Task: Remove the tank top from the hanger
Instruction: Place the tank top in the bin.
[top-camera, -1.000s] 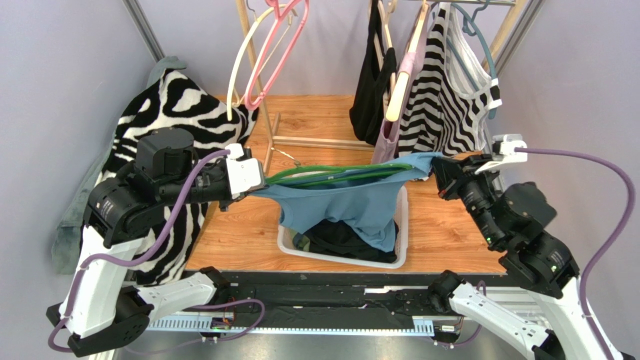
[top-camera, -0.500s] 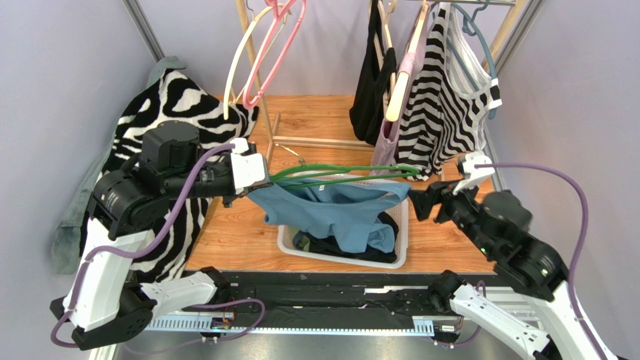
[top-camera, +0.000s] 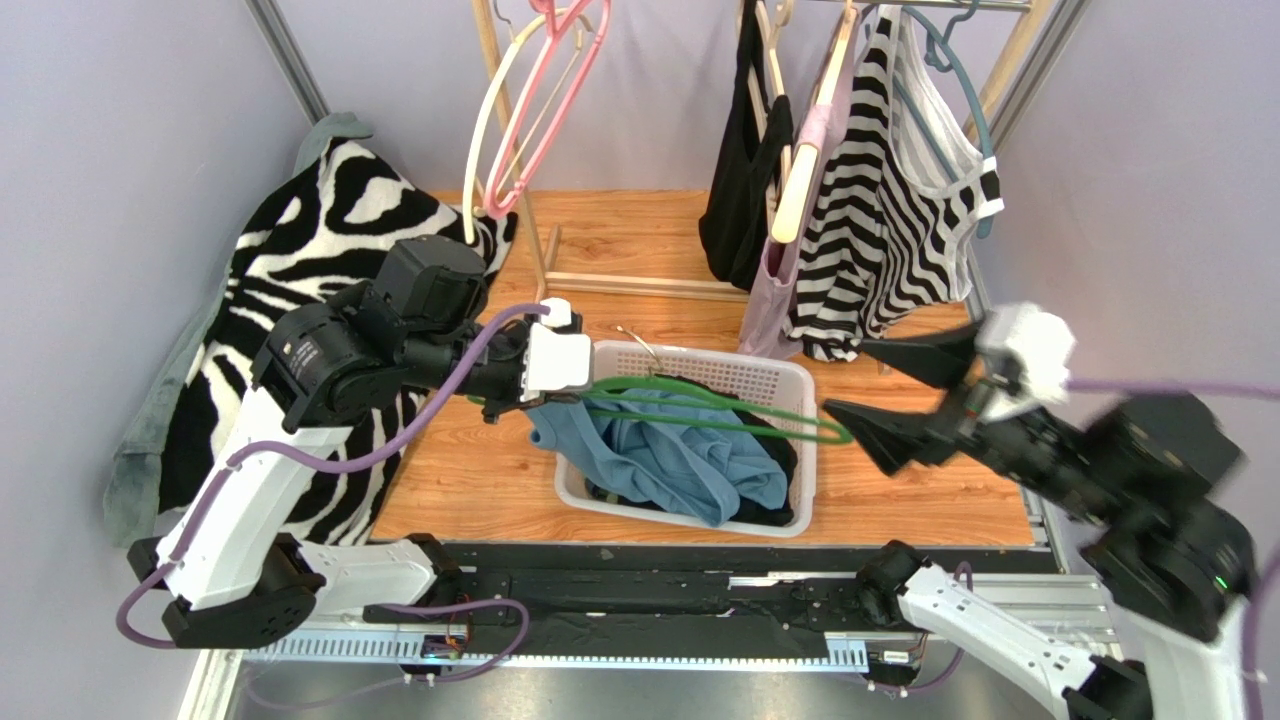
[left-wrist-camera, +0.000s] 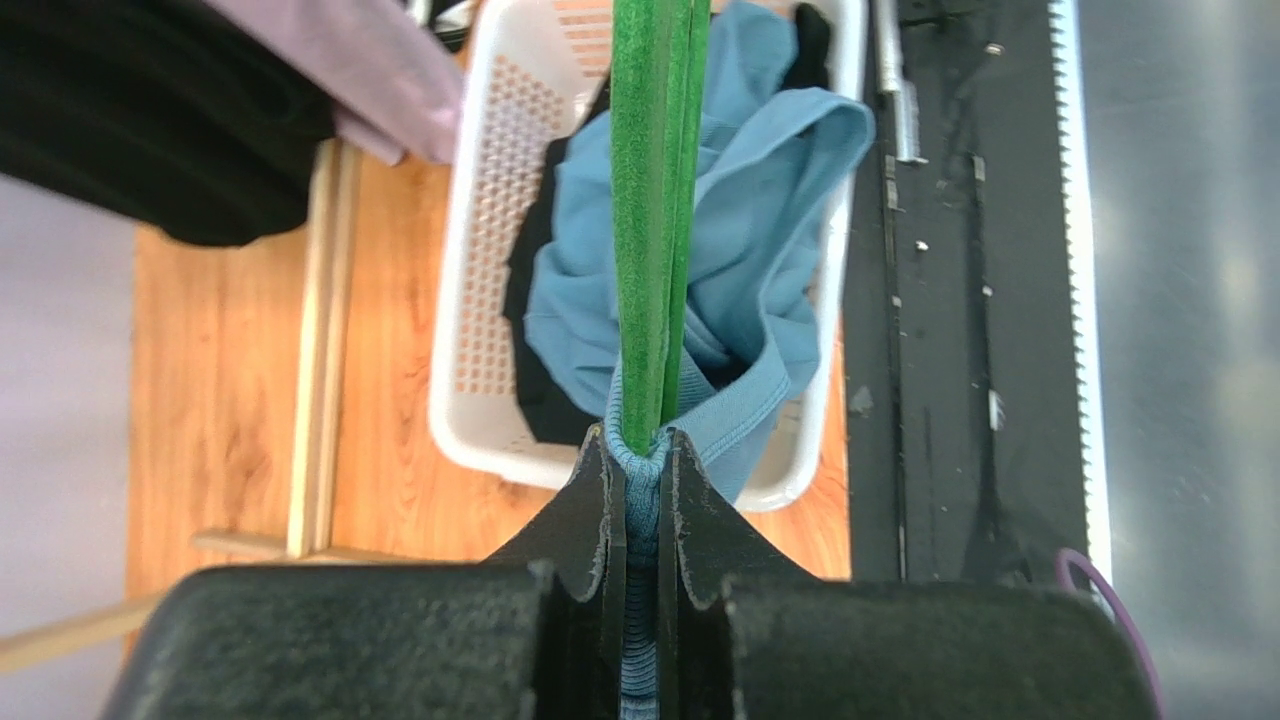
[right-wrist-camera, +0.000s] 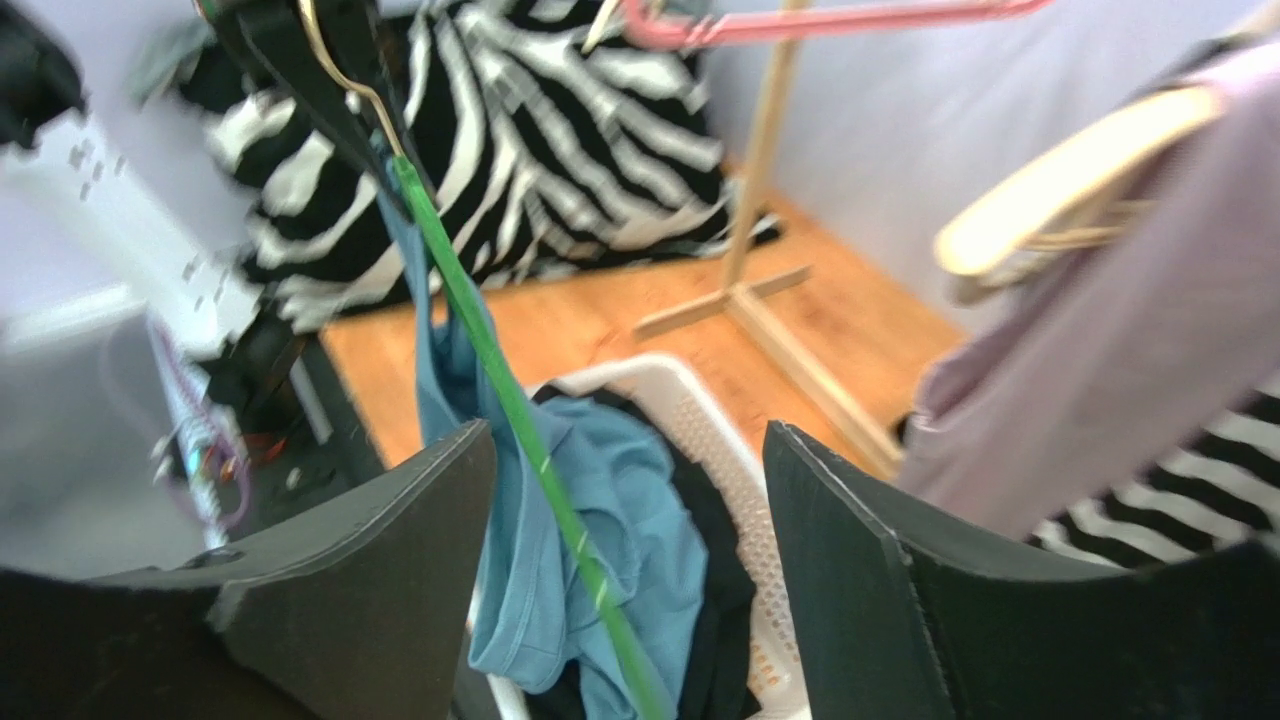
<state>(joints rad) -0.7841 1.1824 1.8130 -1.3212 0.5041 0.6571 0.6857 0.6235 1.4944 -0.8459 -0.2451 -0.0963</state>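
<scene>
The blue tank top (top-camera: 669, 458) lies crumpled in the white basket (top-camera: 751, 375), with one strap still looped over the end of the green hanger (top-camera: 706, 413). My left gripper (top-camera: 553, 393) is shut on that hanger end and the strap, at the basket's left rim. In the left wrist view the gripper (left-wrist-camera: 642, 450) pinches the ribbed blue strap, and the hanger (left-wrist-camera: 657, 225) runs out over the tank top (left-wrist-camera: 766, 225). My right gripper (top-camera: 849, 383) stands open and empty, right of the basket. From the right wrist, its gripper (right-wrist-camera: 628, 450) frames the hanger (right-wrist-camera: 496, 375) and the tank top (right-wrist-camera: 631, 510).
A wooden rack (top-camera: 534, 225) behind the basket carries pink and cream hangers (top-camera: 526, 105), a black top (top-camera: 744, 165), a lilac top (top-camera: 781, 270) and striped tops (top-camera: 879, 210). A zebra-print cloth (top-camera: 316, 240) lies at the left. Dark garments (top-camera: 766, 450) lie under the tank top.
My right gripper opened, let go of the tank top and drew back to the right. The tank top dropped into the basket. My left gripper carried the hanger rightward and lower.
</scene>
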